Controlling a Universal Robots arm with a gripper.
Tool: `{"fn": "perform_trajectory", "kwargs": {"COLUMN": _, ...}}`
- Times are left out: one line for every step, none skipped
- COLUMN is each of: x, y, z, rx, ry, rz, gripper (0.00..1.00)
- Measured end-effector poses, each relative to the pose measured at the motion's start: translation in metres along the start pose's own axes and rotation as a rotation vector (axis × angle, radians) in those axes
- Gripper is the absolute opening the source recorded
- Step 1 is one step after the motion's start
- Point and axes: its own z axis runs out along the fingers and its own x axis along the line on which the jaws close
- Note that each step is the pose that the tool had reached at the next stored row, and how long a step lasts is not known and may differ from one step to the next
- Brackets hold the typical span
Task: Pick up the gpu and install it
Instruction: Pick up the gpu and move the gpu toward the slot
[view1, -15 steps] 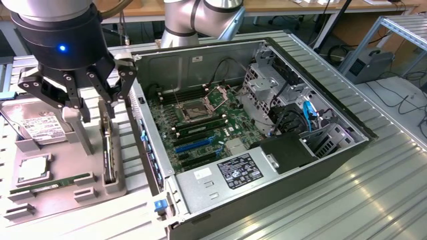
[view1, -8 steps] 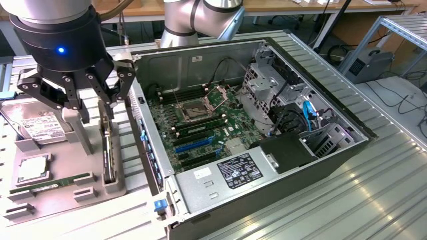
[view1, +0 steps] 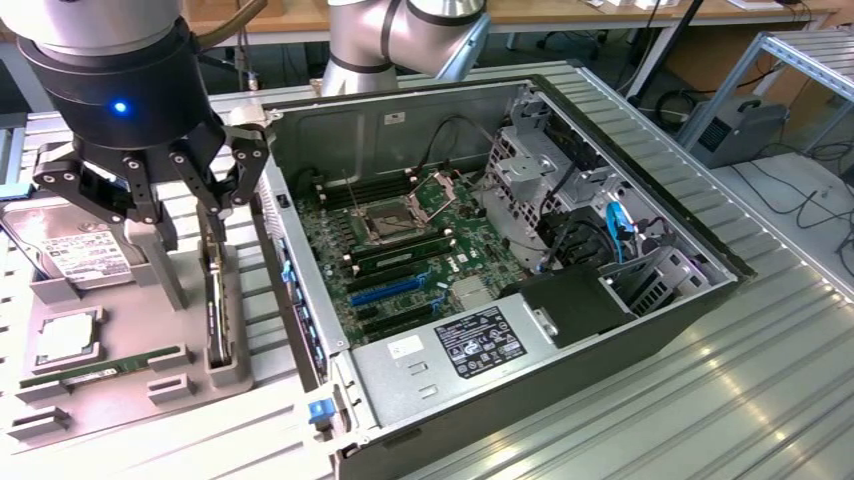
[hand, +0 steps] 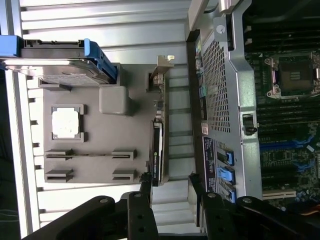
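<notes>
The gpu (view1: 214, 305) stands on edge in a slot of the grey holder block (view1: 120, 400), at the exterior view's left beside the computer case. In the wrist view the gpu (hand: 157, 150) shows edge-on as a thin dark card with its silver end bracket (hand: 160, 70) at the far end. My gripper (view1: 187, 215) hangs just above the card, open, with nothing between its fingers. In the wrist view my gripper (hand: 169, 185) straddles the line of the card, and one fingertip (hand: 145, 184) is close over the card's near end.
The holder block also carries a hard drive (view1: 74, 255), a CPU (view1: 64, 340) and a RAM stick (view1: 114, 368). The open computer case (view1: 694, 300) lies on its side at the exterior view's right, with its motherboard (view1: 400, 240) and blue expansion slots (view1: 387, 290) exposed. The case wall (hand: 225, 100) stands close beside the card.
</notes>
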Motion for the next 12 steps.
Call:
{"fn": "perform_trajectory", "kwargs": {"x": 0.0002, "y": 0.0, "z": 0.0004, "rx": 0.0, "ry": 0.0001, "rz": 0.0, "gripper": 0.42}}
{"fn": "perform_trajectory", "kwargs": {"x": 0.0005, "y": -0.0001, "z": 0.0009, "rx": 0.0, "ry": 0.0, "rz": 0.0, "gripper": 0.42}}
{"fn": "perform_trajectory", "kwargs": {"x": 0.0011, "y": -0.0002, "z": 0.0018, "rx": 0.0001, "ry": 0.0001, "rz": 0.0, "gripper": 0.42}}
{"fn": "perform_trajectory", "kwargs": {"x": 0.0012, "y": -0.0002, "z": 0.0021, "rx": 0.0001, "ry": 0.0001, "rz": 0.0, "gripper": 0.42}}
{"fn": "perform_trajectory", "kwargs": {"x": 0.0013, "y": -0.0002, "z": 0.0025, "rx": 0.0001, "ry": 0.0001, "rz": 0.0, "gripper": 0.42}}
{"fn": "perform_trajectory", "kwargs": {"x": 0.0015, "y": -0.0002, "z": 0.0029, "rx": 0.0, "ry": 0.0001, "rz": 0.0, "gripper": 0.42}}
{"fn": "perform_trajectory", "kwargs": {"x": 0.0016, "y": -0.0002, "z": 0.0033, "rx": 0.0001, "ry": 0.0001, "rz": 0.0, "gripper": 0.42}}
{"fn": "perform_trajectory", "kwargs": {"x": 0.0017, "y": -0.0003, "z": 0.0037, "rx": 0.0001, "ry": 0.0001, "rz": 0.0, "gripper": 0.42}}
{"fn": "perform_trajectory", "kwargs": {"x": 0.0017, "y": -0.0002, "z": 0.0041, "rx": 0.0001, "ry": 0.0001, "rz": 0.0, "gripper": 0.42}}
{"fn": "perform_trajectory", "kwargs": {"x": 0.0018, "y": -0.0002, "z": 0.0044, "rx": 0.0001, "ry": 0.0001, "rz": 0.0, "gripper": 0.42}}
{"fn": "perform_trajectory", "kwargs": {"x": 0.0019, "y": -0.0002, "z": 0.0047, "rx": 0.0001, "ry": 0.0001, "rz": 0.0, "gripper": 0.42}}
{"fn": "perform_trajectory", "kwargs": {"x": 0.002, "y": -0.0001, "z": 0.0051, "rx": 0.0001, "ry": 0.0001, "rz": 0.0, "gripper": 0.42}}
